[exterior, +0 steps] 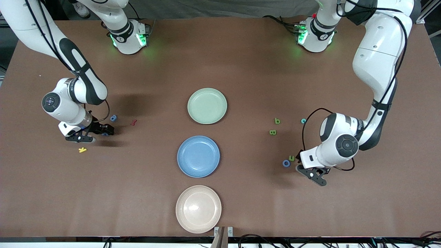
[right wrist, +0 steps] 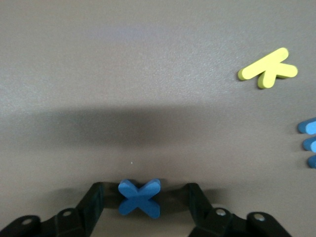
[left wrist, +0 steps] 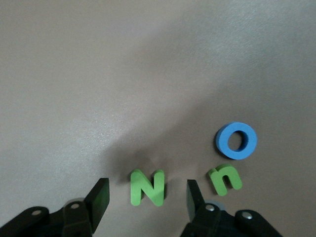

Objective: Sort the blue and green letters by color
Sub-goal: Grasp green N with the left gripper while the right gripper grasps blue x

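Note:
My left gripper (exterior: 311, 174) is low over the table at the left arm's end. It is open around a green N (left wrist: 146, 187), with a gap on each side of the letter (left wrist: 146, 198). Beside it lie a small green n (left wrist: 225, 178) (exterior: 291, 158) and a blue O (left wrist: 237, 140) (exterior: 286, 163). My right gripper (exterior: 94, 134) is down at the right arm's end. It stands open around a blue X (right wrist: 139, 197), and its fingers do not touch it. Another blue letter (exterior: 113, 118) lies close by. Two green letters (exterior: 277, 121) (exterior: 273, 132) and a teal one (exterior: 303, 121) lie farther from the camera than the left gripper.
A green plate (exterior: 207, 105), a blue plate (exterior: 198, 156) and a beige plate (exterior: 198, 209) line the table's middle. A yellow k (right wrist: 268, 69) (exterior: 82, 150) and a dark red letter (exterior: 133, 122) lie near the right gripper.

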Robot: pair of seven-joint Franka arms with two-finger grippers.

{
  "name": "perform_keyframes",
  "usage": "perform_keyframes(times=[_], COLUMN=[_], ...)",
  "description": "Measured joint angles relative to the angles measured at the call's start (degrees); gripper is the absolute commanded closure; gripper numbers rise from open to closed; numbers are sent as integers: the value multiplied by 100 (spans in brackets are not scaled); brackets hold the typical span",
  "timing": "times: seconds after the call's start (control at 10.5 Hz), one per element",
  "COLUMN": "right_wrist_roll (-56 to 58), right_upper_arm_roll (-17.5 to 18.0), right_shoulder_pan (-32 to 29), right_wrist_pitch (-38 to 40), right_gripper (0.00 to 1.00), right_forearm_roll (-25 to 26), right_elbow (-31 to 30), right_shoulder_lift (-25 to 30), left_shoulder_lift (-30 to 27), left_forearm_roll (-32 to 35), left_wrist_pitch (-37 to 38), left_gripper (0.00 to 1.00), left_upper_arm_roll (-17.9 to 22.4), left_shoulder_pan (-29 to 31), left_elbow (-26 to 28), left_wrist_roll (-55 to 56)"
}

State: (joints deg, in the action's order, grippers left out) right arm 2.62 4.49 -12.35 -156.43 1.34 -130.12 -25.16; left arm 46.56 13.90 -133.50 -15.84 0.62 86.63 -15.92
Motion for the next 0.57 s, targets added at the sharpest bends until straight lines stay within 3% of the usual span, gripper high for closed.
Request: perform_keyframes(times=[0.38, 0.48, 0.57], right_wrist_roll=[0, 0, 0], right_upper_arm_roll=[14, 15, 21], right_shoulder_pan=[0, 0, 1], right_wrist_pitch=[-16, -49, -69], right_gripper=[58, 66, 74], right_forearm_roll=[0, 0, 0], right_elbow=[-54, -85, -100], right_shoulder_lift=[75, 94, 109], left_shoulder_lift=[103, 120, 131], left_forearm_roll=[44, 45, 45], left_wrist_pitch=[-124, -139, -140], left_gripper=[40, 50, 71], left_upper_arm_roll=[58, 62, 63], left_shoulder_pan=[14, 16, 16], left_elbow=[0, 0, 0], left_wrist_roll=[-2, -2, -2])
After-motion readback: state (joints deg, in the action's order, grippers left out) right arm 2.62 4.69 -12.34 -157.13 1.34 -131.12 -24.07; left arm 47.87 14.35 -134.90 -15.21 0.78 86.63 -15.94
